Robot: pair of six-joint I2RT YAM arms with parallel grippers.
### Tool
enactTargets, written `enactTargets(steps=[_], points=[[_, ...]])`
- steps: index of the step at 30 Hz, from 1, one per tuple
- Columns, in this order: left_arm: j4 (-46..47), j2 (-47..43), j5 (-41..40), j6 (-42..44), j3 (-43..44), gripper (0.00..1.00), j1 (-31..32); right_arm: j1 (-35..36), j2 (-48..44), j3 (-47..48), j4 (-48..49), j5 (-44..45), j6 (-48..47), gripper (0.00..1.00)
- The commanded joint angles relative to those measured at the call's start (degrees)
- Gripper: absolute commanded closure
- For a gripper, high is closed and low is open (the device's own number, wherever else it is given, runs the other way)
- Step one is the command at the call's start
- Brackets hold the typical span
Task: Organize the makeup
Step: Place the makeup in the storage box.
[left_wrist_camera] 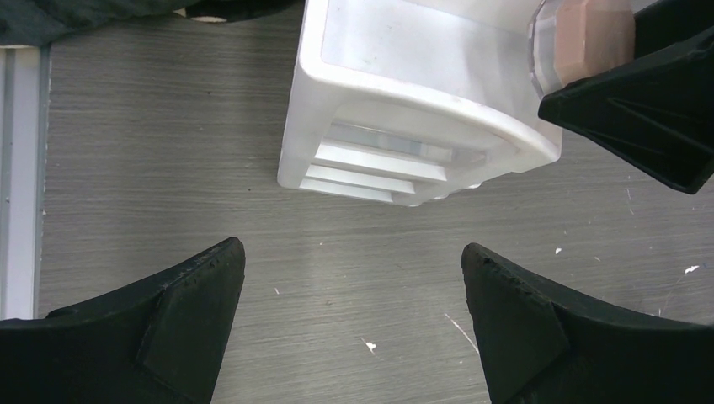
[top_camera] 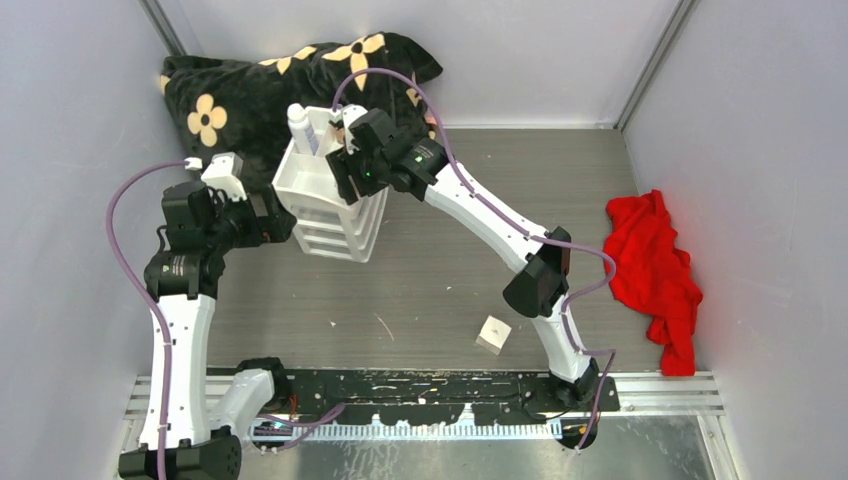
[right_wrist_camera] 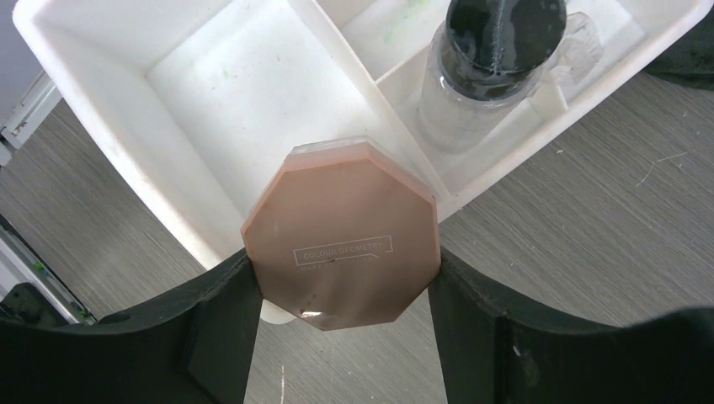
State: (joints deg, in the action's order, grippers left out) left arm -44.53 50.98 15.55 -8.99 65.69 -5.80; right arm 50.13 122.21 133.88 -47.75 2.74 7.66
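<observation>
The right gripper [right_wrist_camera: 341, 282] had its jaws clamped on opposite edges of the pink-brown octagonal compact [right_wrist_camera: 341, 223], holding it face-up just over the near rim of the white drawer organizer's [left_wrist_camera: 379, 114] top tray, where a dark-capped bottle [right_wrist_camera: 490, 71] stood in a narrow side compartment and a white bottle [top_camera: 300, 127] rose at the back. The left gripper [left_wrist_camera: 354, 252] hung beside the organizer over the grey table [top_camera: 450, 260], jaws spread wide and holding nothing. The white cube [top_camera: 493, 334] lay alone on the table near the right arm's base, well apart from the organizer.
</observation>
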Motion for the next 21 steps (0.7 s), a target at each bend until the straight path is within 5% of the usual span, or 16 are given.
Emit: enactTargets(steps=[1,6,14,21], points=[[1.98,-0.74,1.3,-0.5,-0.39,0.01,-0.35,0.14,-0.53,3.38,3.58,-1.29,-0.73,0.99],[1.88,-1.0,1.16,-0.26,-0.7,0.01,-0.31,0.14,1.07,3.99,3.23,-1.34,-0.72,0.97],[1.89,-1.22,0.81,-0.03,-1.02,0.01,-0.11,0.14,2.82,4.16,3.52,-0.55,-1.23,0.73],[1.78,-1.41,0.97,0.08,-0.92,0.01,0.08,0.14,3.92,4.3,4.06,-0.32,-1.71,0.69]])
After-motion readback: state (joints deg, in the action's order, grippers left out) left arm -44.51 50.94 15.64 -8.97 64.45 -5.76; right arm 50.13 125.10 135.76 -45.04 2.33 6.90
